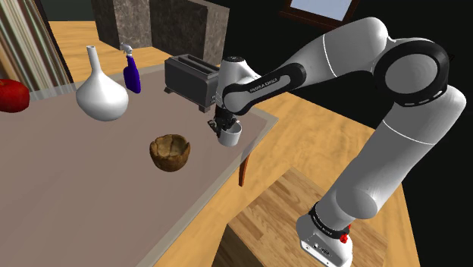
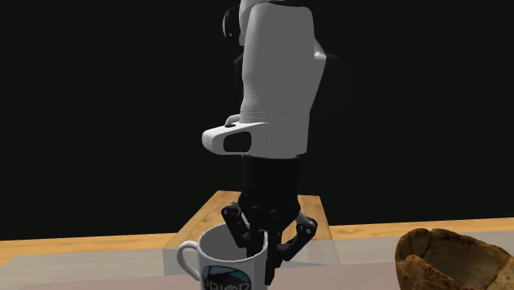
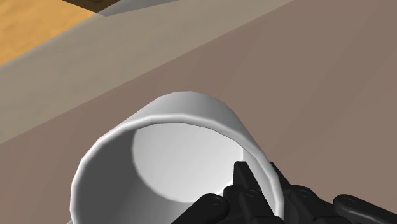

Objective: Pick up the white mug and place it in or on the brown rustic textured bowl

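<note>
One finger of the gripper [image 2: 264, 254] is inside the white mug [image 2: 221, 262], the other outside its wall; jaws are pinching that wall at the rim, roughly opposite the handle [image 2: 181, 259]. The wrist view agrees: gripper [image 3: 257, 184] clamped on the mug [image 3: 168, 149], mug mouth facing the camera, table [image 3: 318, 83] beyond it. The second exterior view shows a dark blue print on the mug's side; the mug's base is cut off by the frame edge there.

In the shoulder view the mug [image 1: 230, 138] sits under the gripper [image 1: 224, 127], close to the edge of the table [image 1: 68, 190] nearest the stand [image 1: 265, 227]; can't tell whether its base touches the tabletop or is just clear of it.

The brown bowl [image 1: 170, 152] is upright on the table, near the mug but apart from it, toward the shoulder view's left and slightly lower; in the second exterior view the bowl [image 2: 457, 259] lies to the mug's right, with a rough, uneven rim.

Also on the table: grey toaster [image 1: 193, 78] just behind the gripper; blue spray bottle [image 1: 132, 74] and white vase [image 1: 101, 95] further toward the shoulder view's left; red round object [image 1: 11, 95] at the left edge. The arm [image 1: 364, 61] arcs over from the stand; a black area lies behind it in the second exterior view.
</note>
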Robot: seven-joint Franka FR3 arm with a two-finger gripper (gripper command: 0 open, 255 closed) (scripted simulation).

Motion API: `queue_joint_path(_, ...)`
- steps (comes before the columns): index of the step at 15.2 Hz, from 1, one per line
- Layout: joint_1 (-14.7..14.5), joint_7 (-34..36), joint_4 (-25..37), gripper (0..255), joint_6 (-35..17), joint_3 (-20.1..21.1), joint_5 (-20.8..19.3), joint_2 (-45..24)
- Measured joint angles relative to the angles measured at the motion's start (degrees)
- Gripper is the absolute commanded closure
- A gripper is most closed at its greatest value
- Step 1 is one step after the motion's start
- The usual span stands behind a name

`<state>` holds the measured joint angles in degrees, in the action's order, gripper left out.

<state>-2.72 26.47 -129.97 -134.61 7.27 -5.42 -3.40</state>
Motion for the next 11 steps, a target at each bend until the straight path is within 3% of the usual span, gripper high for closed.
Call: queue_joint_path(11, 0.01, -0.86, 2.1, 255, 5.1, 0.07, 0.92, 3.06)
